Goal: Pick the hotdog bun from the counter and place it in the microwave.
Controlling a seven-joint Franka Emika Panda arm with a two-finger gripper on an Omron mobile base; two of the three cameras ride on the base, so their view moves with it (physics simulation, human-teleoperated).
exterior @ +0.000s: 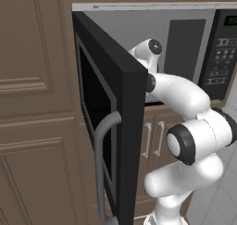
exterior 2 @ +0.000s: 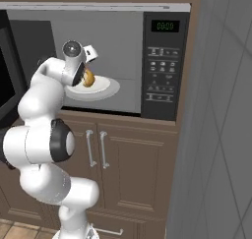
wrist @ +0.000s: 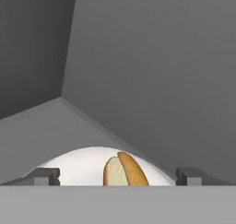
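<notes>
- Between the claw's (wrist: 118,179) two dark tips, which stand wide apart with nothing gripped, the hotdog bun (wrist: 125,169) shows clear of both.
- Under and just beyond the claw, the bun lies on a round pale plate (wrist: 83,165) inside the microwave (exterior 2: 123,41).
- Behind the plate rise the pale grey back and side walls of the oven.
- Off to the claw's left, the black-framed door (exterior: 132,127) hangs open, its grey handle (exterior: 102,164) outward.

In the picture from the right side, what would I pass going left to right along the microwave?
Open door → pincer over the hotdog bun → bare plate → keypad → grey wall.
</notes>
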